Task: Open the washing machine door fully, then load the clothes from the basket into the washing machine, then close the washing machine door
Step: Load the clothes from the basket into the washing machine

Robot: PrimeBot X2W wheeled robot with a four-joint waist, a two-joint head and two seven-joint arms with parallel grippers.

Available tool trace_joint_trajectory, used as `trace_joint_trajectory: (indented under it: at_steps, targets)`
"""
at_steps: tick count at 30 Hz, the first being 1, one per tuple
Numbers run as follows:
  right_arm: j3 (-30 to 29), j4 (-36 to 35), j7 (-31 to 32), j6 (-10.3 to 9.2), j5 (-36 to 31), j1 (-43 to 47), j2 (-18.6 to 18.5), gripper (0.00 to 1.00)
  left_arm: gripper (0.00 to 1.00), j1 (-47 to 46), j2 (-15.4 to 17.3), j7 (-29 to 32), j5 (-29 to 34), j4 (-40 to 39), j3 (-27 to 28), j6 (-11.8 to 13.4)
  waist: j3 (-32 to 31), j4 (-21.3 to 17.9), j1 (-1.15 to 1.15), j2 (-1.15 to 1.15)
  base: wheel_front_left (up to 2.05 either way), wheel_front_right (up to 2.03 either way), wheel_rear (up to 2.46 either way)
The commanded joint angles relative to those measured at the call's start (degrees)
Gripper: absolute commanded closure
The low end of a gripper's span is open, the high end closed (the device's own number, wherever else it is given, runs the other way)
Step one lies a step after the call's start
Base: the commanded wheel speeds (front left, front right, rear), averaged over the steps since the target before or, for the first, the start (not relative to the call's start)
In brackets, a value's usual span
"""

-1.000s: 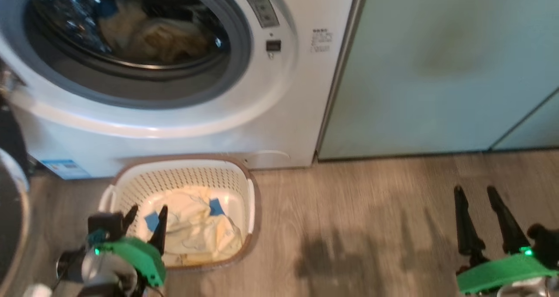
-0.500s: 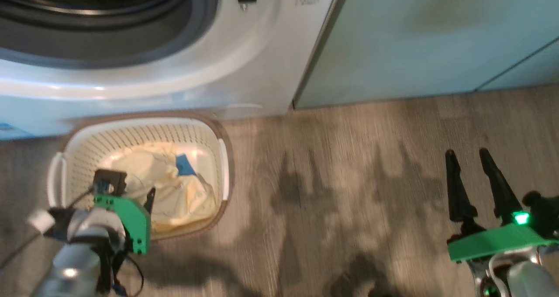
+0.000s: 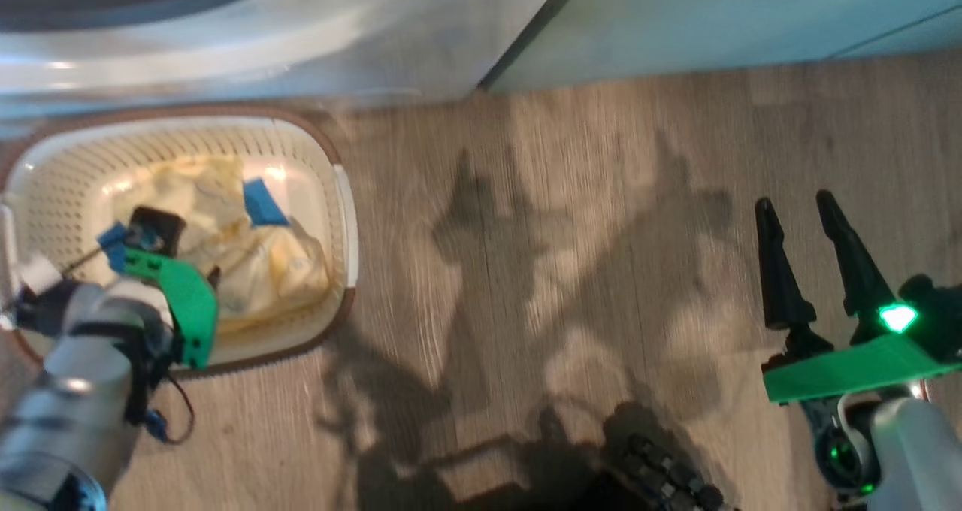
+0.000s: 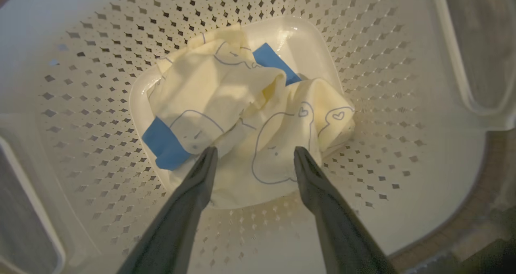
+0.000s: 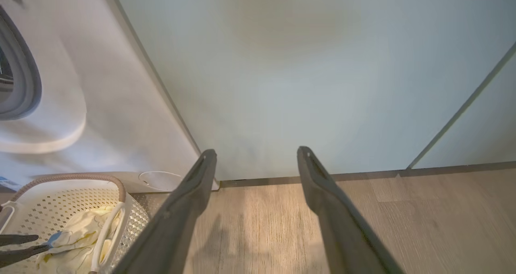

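Loading, pick-up step | left gripper (image 4: 254,150) spread wide, empty, tips poised over pale yellow soft bear-print clothes (image 4: 242,117) in cream perforated plastic basket (image 4: 363,64) (straddling the heap, likely for a pinch) | right gripper (image 3: 793,199) likewise spread, empty, kept aside over wood-look floor (image 3: 526,270)

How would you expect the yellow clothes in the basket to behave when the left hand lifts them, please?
The clothes lie crumpled and folded, so they will probably hang floppy and drape from the closed left hand. They look thin, so likely light. Being a loose heap on the basket floor, one pinch may lift only part.
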Motion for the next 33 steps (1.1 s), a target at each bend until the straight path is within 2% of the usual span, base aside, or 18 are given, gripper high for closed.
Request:
trace_joint_trajectory:
  at_steps: [1,15,20,30,31,32,33]
  targets:
    - [0.9,-1.9,-0.5,0.22,-0.3,-0.5,-0.9,0.0,0.0,-0.9,2.8,0.2,-0.4,0.1,0.7,0.0,3.0,-0.6,-0.01,0.0,0.0,0.0,0.0]
    - [1.4,-2.4,-0.5,0.22,-0.1,-3.7,-0.2,0.0,0.0,-9.9,6.3,2.8,0.5,4.5,-5.2,0.4,12.2,-2.0,-0.01,0.0,0.0,0.0,0.0]
    - [1.0,-2.6,-0.5,0.22,-0.2,-3.6,0.0,0.0,0.0,-11.9,7.3,2.9,0.3,5.2,-5.0,1.8,13.6,-1.9,-0.01,0.0,0.0,0.0,0.0]
    - [0.3,-3.3,-0.5,0.22,-0.6,-3.3,0.2,0.0,0.0,-14.4,7.5,5.2,1.4,5.7,-7.5,0.9,15.3,-1.2,-0.01,0.0,0.0,0.0,0.0]
    - [0.2,-3.3,-0.5,0.22,-0.7,-3.3,0.2,0.0,0.05,-14.6,7.5,5.3,1.3,5.8,-7.7,0.8,15.4,-1.1,-0.01,0.0,0.0,0.0,0.0]
    - [0.1,-3.4,-0.5,0.22,-0.7,-3.2,0.2,0.0,0.51,-14.8,7.4,5.4,1.2,5.8,-7.7,0.7,15.6,-1.1,-0.01,0.0,0.0,0.0,0.0]
    - [0.1,-3.4,-0.5,0.22,-0.7,-3.2,0.2,0.0,0.75,-15.0,7.3,5.2,1.2,5.8,-7.9,0.6,15.7,-1.0,-0.01,0.0,0.0,0.0,0.0]
